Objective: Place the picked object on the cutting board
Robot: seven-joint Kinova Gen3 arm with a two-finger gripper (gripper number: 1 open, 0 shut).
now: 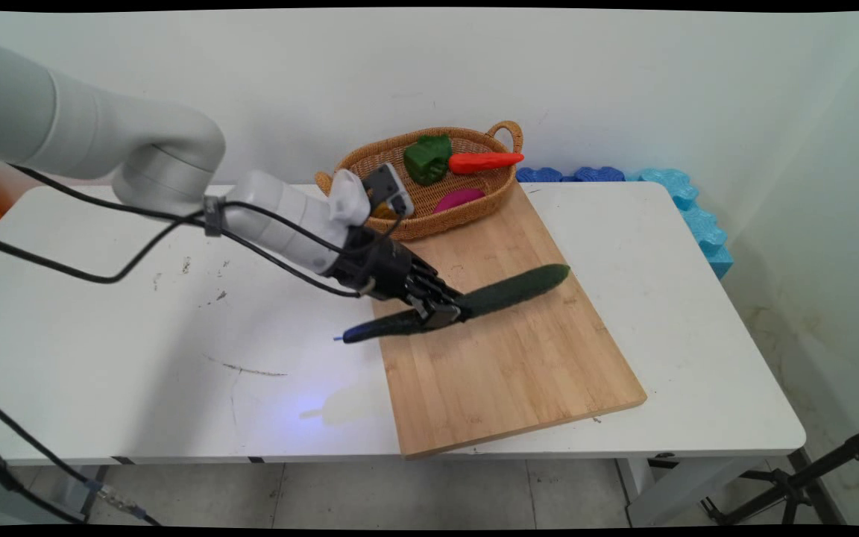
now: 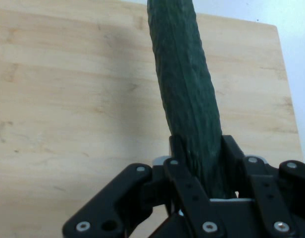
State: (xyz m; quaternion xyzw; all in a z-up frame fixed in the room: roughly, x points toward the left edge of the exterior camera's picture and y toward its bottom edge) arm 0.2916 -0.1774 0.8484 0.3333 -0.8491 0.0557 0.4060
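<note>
- Spreading under everything, the white table [image 1: 139, 358] is lying below and all around the gripper, with a few dark scuff marks showing on its top behind the arm.
- Lying flat on the table, the wooden cutting board [image 1: 519, 358] is sitting beneath the gripper and running on ahead of it; in the hand view the board [image 2: 68, 99] is filling nearly all the background behind the fingers.
- Sitting beyond the gripper, past the far end of the board, the woven basket [image 1: 489, 200] is resting partly on the board, and its near rim is being hidden by the wrist.
- Reaching over the board's near-left edge, the black gripper [image 1: 441, 312] is clamping its two fingers [image 2: 184, 163] around a long dark green cucumber [image 1: 504, 291], pressing on both of its sides.
- Being held roughly at its middle, the cucumber [image 2: 184, 84] is sticking out of the gripper both ways: one end is pointing ahead and up over the board, the other is trailing back past the board's edge over the bare table. It is appearing lifted clear of the board.
- Lying inside the basket, well apart from the gripper, a green pepper [image 1: 427, 159], a long red vegetable and a pinkish-purple item [image 1: 459, 200] are resting together.
</note>
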